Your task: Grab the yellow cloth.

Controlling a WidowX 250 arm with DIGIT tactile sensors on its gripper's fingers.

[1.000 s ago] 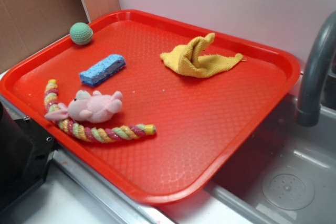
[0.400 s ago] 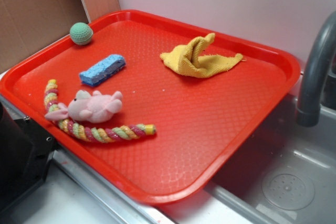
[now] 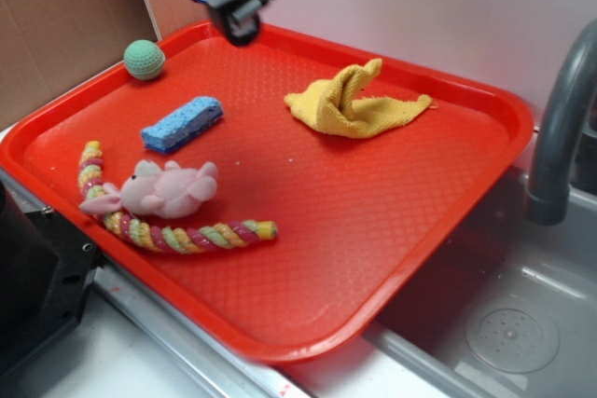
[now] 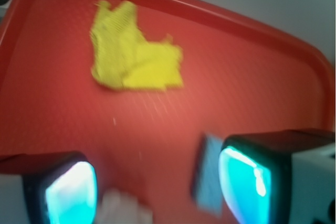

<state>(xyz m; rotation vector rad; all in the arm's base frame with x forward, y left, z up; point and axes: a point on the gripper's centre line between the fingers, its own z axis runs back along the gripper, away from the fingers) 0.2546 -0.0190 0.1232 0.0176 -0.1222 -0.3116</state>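
The yellow cloth [image 3: 354, 102] lies crumpled with one fold standing up at the back right of the red tray [image 3: 392, 258]. In the wrist view the yellow cloth [image 4: 131, 51] shows blurred, ahead and to the upper left. My gripper [image 3: 235, 23] hangs high at the top left of the exterior view, above the tray's back rim and well left of the cloth. In the wrist view the gripper [image 4: 157, 187] has its two cyan-lit fingers wide apart with nothing between them.
On the tray lie a blue sponge [image 3: 182, 123], a pink plush toy [image 3: 163, 188], a multicoloured rope toy [image 3: 187, 230] and a green ball [image 3: 145, 59] at the back left corner. A grey faucet [image 3: 560, 128] and sink [image 3: 504, 323] stand to the right.
My gripper has come into view at the top left above the tray's back rim; it was out of view before. The objects on the tray have not moved.
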